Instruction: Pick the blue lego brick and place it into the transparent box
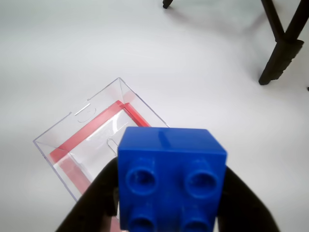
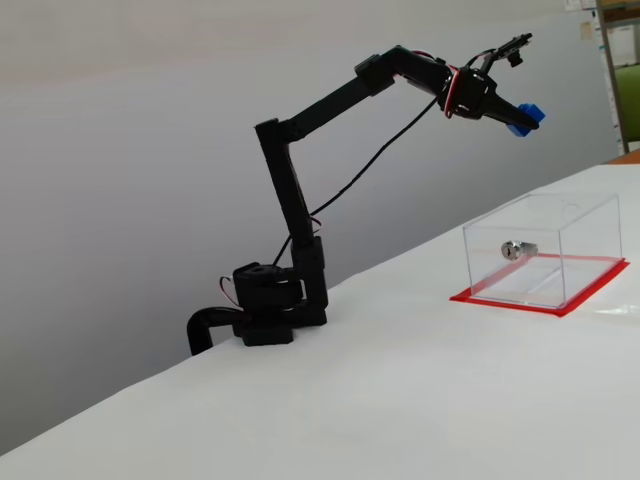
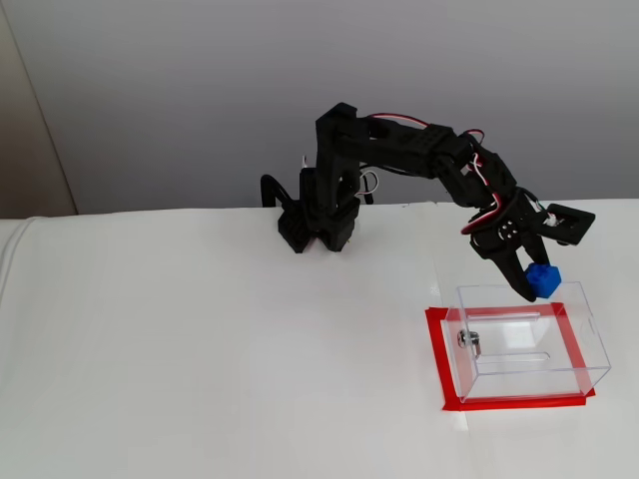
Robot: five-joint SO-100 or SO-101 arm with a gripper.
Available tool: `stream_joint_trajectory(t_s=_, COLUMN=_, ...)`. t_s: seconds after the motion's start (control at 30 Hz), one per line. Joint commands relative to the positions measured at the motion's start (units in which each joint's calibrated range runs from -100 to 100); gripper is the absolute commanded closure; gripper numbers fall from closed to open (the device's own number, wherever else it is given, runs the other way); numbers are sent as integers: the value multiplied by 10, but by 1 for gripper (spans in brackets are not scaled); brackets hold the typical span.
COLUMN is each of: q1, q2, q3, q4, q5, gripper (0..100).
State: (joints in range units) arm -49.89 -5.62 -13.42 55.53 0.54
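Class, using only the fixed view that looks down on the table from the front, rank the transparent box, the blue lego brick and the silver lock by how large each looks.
1. The transparent box, by far the largest.
2. The blue lego brick, held in the fingers above the box's far edge.
3. The silver lock, slightly smaller than the brick; both look small, so this last gap is narrow.

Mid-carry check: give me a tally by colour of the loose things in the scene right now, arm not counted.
Blue: 1, the blue lego brick, held in the gripper above the table
Clear with red base: 1, the transparent box
Silver: 1, the small lock on the box wall
Total: 3
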Motion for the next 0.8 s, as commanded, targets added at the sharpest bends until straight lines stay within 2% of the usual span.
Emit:
stream_joint_trajectory(t_s=0.0, q1=-12, q2=31, q3=-53, q4=-3, q5=-2, gripper=98)
stream_joint_trajectory(t_s=0.37, q1=-41, q2=120, q3=-58, q4=-6, q5=-2, gripper=98)
stream_joint_trajectory(t_s=0.77, q1=-43, q2=131, q3=-62, q4=-10, q5=-2, gripper=98)
